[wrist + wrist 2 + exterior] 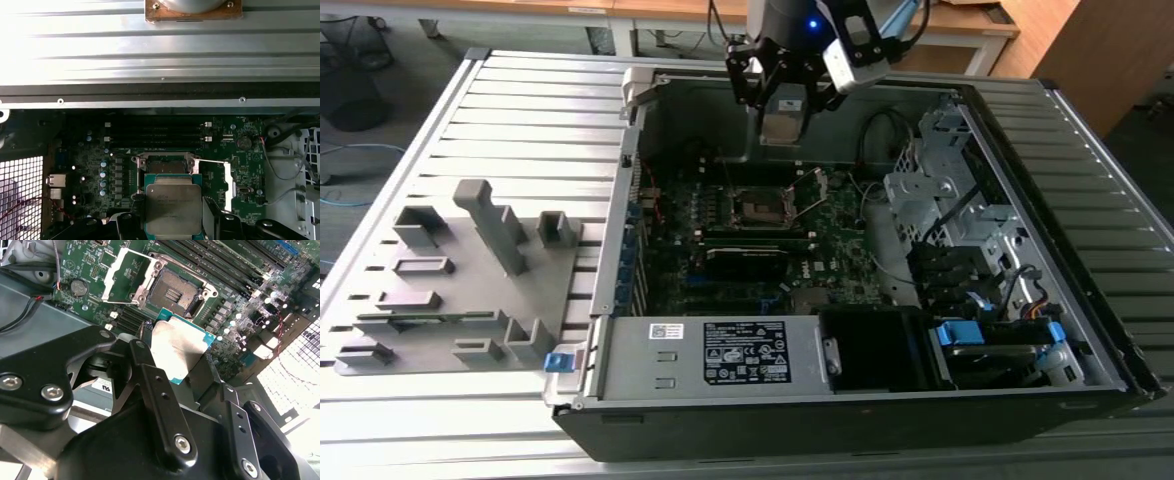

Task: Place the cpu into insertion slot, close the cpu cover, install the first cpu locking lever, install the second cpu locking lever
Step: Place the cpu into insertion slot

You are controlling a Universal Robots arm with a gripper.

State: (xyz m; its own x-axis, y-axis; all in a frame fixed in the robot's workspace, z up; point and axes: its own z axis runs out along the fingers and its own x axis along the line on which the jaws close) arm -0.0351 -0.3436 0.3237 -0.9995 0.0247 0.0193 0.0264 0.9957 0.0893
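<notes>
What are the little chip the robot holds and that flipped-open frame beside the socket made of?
Small square silver-grey chip: dull matte metal top, soft glare; teal-green rim underneath, probably circuit-board laminate. Thin silvery square cover frame: bright thin sheet metal, perhaps steel, glinting sharply along its edges.

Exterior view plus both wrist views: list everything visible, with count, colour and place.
cpu: one, silver-grey top, green edge, held above the motherboard, close to the slot.
insertion slot: one, dark centre, silvery rim, on the motherboard, empty.
cpu cover: one, silvery frame, swung open beside the slot.
motherboard: one, dark green, inside the case.
computer case: one, black, open, on the slatted table.
slatted table: one, grey metal.
parts fixture: one, grey, on the table at the exterior view's left.
power supply: one, silver, inside the case.
gripper: one, black, shut on the cpu's edges.
</notes>
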